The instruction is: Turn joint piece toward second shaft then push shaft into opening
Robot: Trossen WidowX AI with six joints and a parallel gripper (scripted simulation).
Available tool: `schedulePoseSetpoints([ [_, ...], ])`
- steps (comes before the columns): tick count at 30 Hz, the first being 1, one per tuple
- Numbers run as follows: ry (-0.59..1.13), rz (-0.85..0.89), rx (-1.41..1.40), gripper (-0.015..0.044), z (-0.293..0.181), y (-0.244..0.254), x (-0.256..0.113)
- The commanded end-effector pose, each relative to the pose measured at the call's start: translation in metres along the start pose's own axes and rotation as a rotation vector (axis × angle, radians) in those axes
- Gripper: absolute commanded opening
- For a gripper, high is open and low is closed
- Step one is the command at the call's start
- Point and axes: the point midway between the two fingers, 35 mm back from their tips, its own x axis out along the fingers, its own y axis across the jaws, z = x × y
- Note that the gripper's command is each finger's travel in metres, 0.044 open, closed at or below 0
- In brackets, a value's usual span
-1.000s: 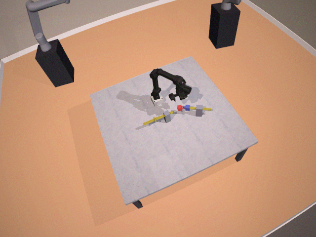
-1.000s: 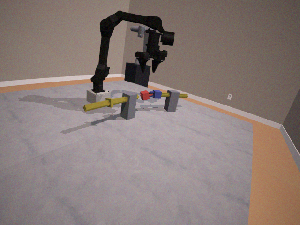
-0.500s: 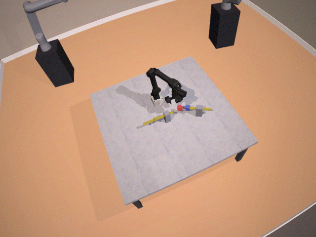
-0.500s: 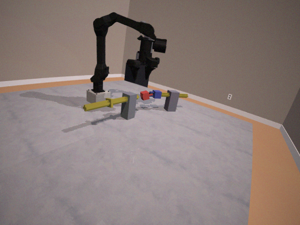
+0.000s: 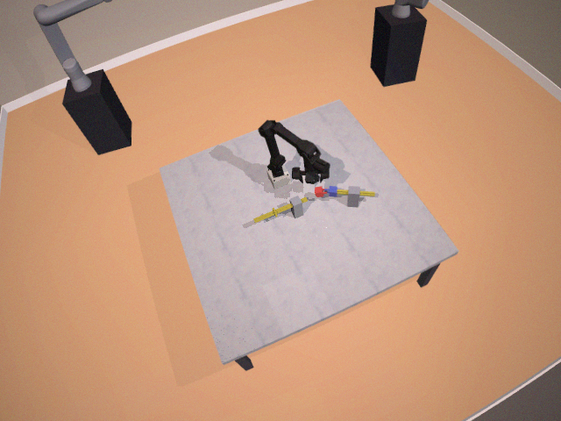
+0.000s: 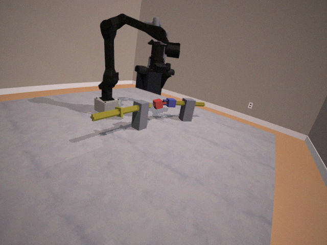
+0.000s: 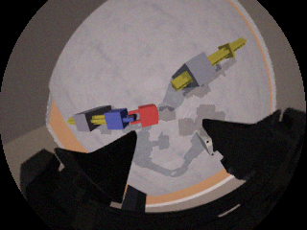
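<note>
Claw [image 5: 311, 175] [image 6: 155, 83] [image 7: 171, 128] fingers stand wide apart with nothing between them, held above the desk [image 5: 280, 272] [image 6: 158, 163] [image 7: 129, 43], and the relation that matters is how they lie to the red piece [image 5: 318, 191] [image 6: 158, 103] [image 7: 148, 115]. In the top view that piece sits right of the frame's middle, just below and slightly right of the claw; in the wrist view it shows near the centre, above the gap between the fingertips and nearer the left one. It hangs off the blue piece [image 5: 332, 191] [image 6: 171, 102] [image 7: 116, 119], its long axis running roughly left to right in the wrist view, while the sliding shaft [image 5: 274, 211] [image 6: 109, 113] [image 7: 221, 57] slants toward the upper right there. The coming move, I judge, is to shift over the red piece and descend around it; stopping short could knock it on its hinges.
</note>
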Motion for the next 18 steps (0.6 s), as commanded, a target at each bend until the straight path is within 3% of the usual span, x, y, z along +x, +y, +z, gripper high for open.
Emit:
schedulePoseSetpoints([
  [1,0.001,0.014,0.126,0.0440,-0.0008,-0.0007,0.0007],
  [18,0.015,0.044,0.649,0.0440,-0.0006,-0.0023,0.0061],
])
